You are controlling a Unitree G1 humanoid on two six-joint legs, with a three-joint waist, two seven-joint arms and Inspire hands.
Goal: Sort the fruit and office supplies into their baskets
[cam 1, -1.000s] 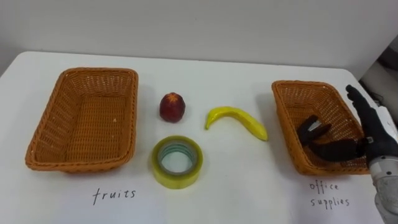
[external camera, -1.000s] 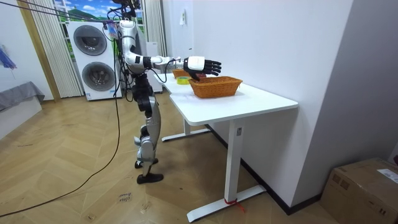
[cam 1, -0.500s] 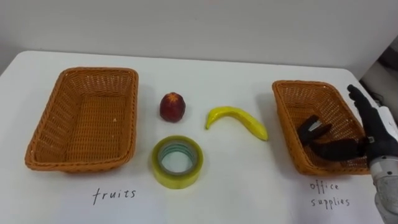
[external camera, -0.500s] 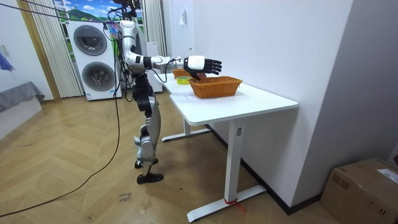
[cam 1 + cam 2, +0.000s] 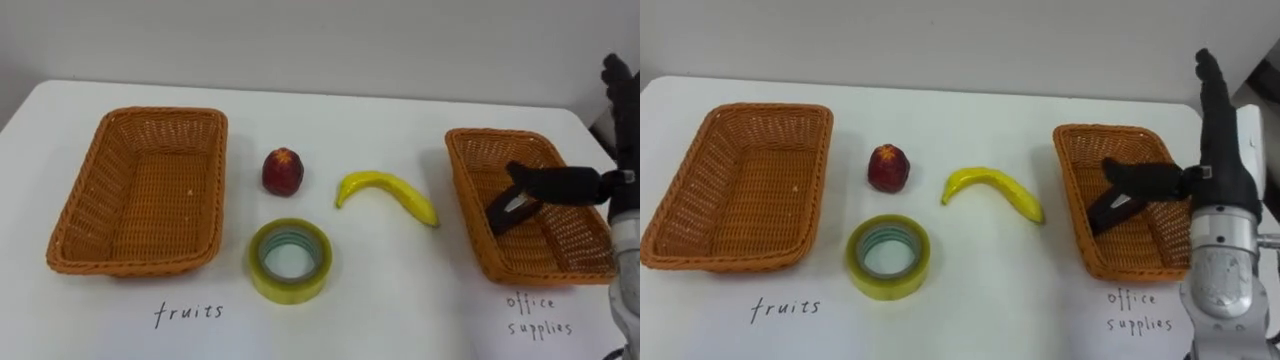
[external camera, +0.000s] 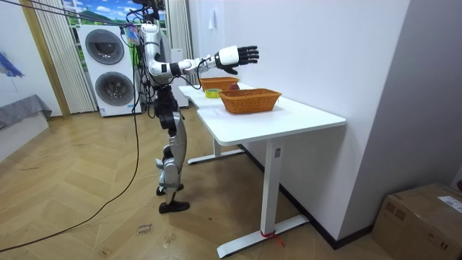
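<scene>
A red fruit (image 5: pixel 283 171) and a yellow banana (image 5: pixel 385 192) lie on the white table between two wicker baskets. A yellow tape roll (image 5: pixel 289 260) lies flat in front of them. The left basket (image 5: pixel 165 113) holds nothing. A black office item (image 5: pixel 508 210) rests inside the right basket (image 5: pixel 467 195). My right hand (image 5: pixel 1220 150) is open, held upright above that basket's right side, thumb pointing left over it and holding nothing. In the room view the right hand (image 6: pixel 232 56) is raised above the table.
Handwritten labels sit on the table (image 5: pixel 400 290) in front of each basket. A wall runs along the table's far edge. I stand at the table's long side, with washing machines (image 6: pixel 108 68) behind me.
My right hand has risen from low over the right basket to well above it. The black item stays in the basket. The eye view has shifted slightly.
</scene>
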